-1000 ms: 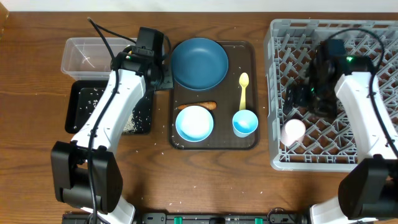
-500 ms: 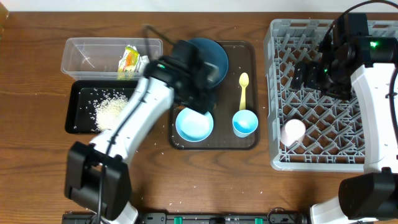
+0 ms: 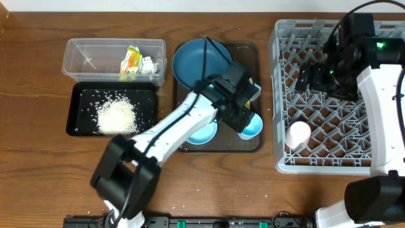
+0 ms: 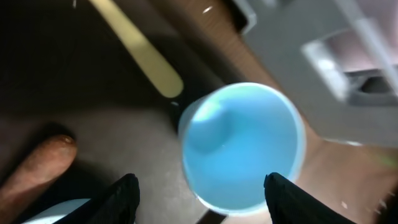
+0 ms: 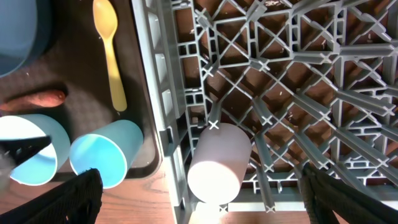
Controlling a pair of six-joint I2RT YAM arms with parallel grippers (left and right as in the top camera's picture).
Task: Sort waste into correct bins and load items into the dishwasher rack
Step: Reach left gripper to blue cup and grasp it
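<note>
From the serving tray (image 3: 243, 54), we find the rack (image 3: 278, 95), 1 cup (image 3: 298, 133) inside, at 3 o'clock; tub (image 3: 88, 54) with wrapper (image 3: 131, 62) at 10; shallow tray (image 3: 82, 101) with rice (image 3: 116, 116) at 9.

Rice (image 3: 116, 116) is heaped in the black tray (image 3: 144, 100) — the wrapper (image 3: 131, 61) is seen in the clear tub (image 3: 85, 56) just beside it.

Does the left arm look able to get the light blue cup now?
Likely yes: the left gripper hangs open right above the light blue cup, nothing between them; the spoon lies beside it.
</note>
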